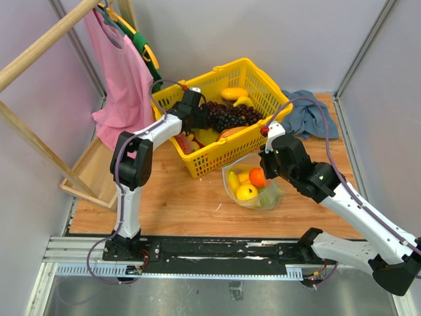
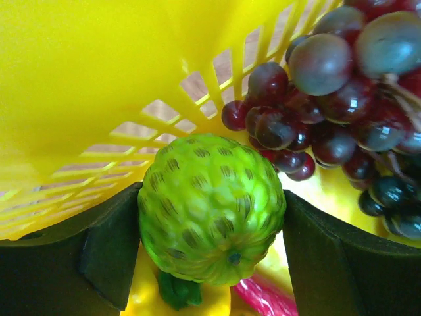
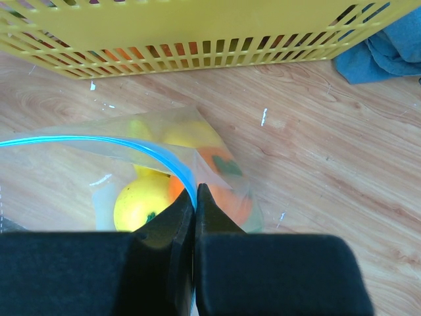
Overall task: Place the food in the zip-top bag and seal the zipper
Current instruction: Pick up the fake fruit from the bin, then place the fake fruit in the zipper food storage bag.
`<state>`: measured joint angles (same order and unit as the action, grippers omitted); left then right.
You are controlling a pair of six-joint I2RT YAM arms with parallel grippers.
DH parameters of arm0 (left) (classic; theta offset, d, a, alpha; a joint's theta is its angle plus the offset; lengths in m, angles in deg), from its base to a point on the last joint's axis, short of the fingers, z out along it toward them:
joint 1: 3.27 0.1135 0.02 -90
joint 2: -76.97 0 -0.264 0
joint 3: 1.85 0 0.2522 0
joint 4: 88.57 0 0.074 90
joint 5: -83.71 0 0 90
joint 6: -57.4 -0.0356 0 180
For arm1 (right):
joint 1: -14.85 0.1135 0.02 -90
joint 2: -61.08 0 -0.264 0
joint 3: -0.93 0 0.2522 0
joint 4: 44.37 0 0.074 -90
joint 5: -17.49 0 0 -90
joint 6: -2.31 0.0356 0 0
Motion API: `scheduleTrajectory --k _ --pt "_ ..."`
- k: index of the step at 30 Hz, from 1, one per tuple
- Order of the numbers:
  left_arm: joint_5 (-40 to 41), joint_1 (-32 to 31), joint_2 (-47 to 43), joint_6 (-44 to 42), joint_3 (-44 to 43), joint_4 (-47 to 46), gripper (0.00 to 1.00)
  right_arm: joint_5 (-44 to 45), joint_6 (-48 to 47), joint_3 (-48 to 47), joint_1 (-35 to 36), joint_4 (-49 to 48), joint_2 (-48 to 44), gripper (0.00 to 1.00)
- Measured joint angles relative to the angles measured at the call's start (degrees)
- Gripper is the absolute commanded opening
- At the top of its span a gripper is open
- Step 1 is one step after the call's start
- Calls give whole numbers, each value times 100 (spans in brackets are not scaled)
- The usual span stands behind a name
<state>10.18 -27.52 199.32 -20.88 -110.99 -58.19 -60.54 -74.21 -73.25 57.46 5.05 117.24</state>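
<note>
The zip-top bag [image 1: 229, 179] sits on the wooden table [image 1: 177, 204], touching or just beside the near wall of the yellow basket [image 1: 217, 164], with its mouth propped open and upward. The right gripper [image 3: 195, 197] is pinched tight on the bag's rim at the blue zipper [image 3: 99, 141], holding that mouth open. A yellow fruit [image 1: 247, 192] and an orange fruit [image 1: 257, 177] already lie inside. The left gripper [image 1: 195, 113] is down inside the basket, its fingers closed around the bumpy green fruit [image 2: 210, 204], beside dark grapes [image 2: 316, 125]. From that fruit, the bag's opening lies toward the robot and to its right, over the basket wall.
</note>
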Motion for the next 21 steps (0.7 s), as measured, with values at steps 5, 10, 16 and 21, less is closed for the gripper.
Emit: scheduleTrajectory --k 5,10,16,21 --pt "-240 7 -636 13 256 -35 44 -2 4 0 0 -2 0 1" --pt "-575 4 -1207 81 468 -114 42 -2 24 0 0 -2 -2 1" --pt "-938 -98 -1788 208 800 -109 41 2 28 0 0 -2 -31 1" --pt "-1276 -291 -2332 337 1005 -129 41 4 28 0 0 -2 -68 1"
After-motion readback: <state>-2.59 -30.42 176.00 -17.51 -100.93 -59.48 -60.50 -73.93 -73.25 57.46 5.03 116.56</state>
